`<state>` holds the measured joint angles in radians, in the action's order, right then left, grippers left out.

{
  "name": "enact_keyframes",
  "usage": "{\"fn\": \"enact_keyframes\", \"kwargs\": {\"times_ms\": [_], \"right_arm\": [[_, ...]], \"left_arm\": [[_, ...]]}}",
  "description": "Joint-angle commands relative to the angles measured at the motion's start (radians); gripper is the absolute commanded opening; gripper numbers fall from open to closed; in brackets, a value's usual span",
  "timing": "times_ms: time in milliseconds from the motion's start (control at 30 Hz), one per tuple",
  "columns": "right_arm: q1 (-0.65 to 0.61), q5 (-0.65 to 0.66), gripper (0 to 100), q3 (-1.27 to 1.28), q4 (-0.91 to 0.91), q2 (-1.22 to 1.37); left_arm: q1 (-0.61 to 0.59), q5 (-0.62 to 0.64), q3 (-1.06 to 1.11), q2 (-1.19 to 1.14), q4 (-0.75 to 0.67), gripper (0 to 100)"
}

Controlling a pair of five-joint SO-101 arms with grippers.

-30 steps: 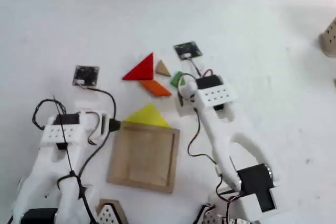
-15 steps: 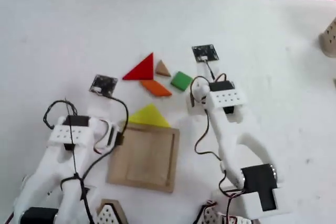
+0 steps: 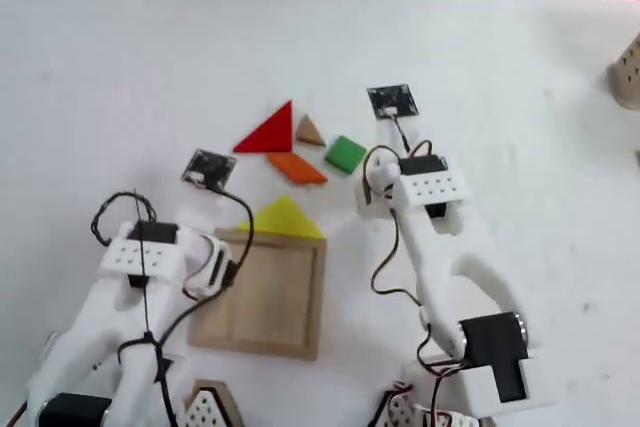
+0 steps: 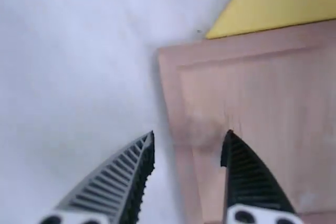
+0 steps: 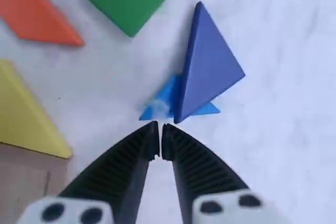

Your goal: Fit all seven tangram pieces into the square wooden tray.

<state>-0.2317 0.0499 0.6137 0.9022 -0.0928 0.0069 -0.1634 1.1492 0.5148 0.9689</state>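
Note:
The square wooden tray point(image 3: 318, 297) lies slightly turned near the table's front, nothing inside it. My left gripper point(image 4: 189, 142) is open, one finger outside the tray's point(image 4: 168, 93) left rim and one inside. The yellow triangle point(image 3: 283, 218) rests against the far rim. Beyond lie a red triangle point(image 3: 270, 132), a tan triangle point(image 3: 309, 131), an orange piece point(image 3: 297, 167) and a green square point(image 3: 346, 154). My right gripper point(image 5: 159, 135) is shut, just short of a dark blue triangle point(image 5: 210, 72) that lies over a light blue piece point(image 5: 163, 103).
Two small black boards on cables point(image 3: 209, 168) point(image 3: 391, 100) hang off the arms above the table. A beige perforated object point(image 3: 628, 72) stands at the right edge. A wooden block point(image 3: 212, 399) sits at the front between the arm bases.
The right arm drew back off the green square. The left arm swung in to the tray's left rim, and the tray slid left and turned a little.

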Motion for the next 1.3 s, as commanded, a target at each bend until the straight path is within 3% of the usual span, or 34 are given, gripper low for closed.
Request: {"fn": "enact_keyframes", "kwargs": {"times_ms": [0,433,600,933,1267], "right_arm": [[0.01,-0.008,2.0,-0.008,-0.016,-0.044],[0.01,-0.008,1.9,0.029,-0.068,-0.045],[0.015,-0.008,1.9,0.037,-0.073,-0.045],[0.071,-0.008,1.9,0.037,-0.073,-0.045],[0.071,-0.008,1.9,0.037,-0.073,-0.045]], "left_arm": [[0.004,0.0,0.002,-0.001,0.009,20],[-0.033,0.0,0.002,0.001,-0.021,2],[-0.038,-0.002,0.014,0.002,-0.052,2],[-0.179,-0.009,-0.009,0.001,-0.227,2],[-0.193,-0.011,-0.054,-0.027,-0.238,2]]}}
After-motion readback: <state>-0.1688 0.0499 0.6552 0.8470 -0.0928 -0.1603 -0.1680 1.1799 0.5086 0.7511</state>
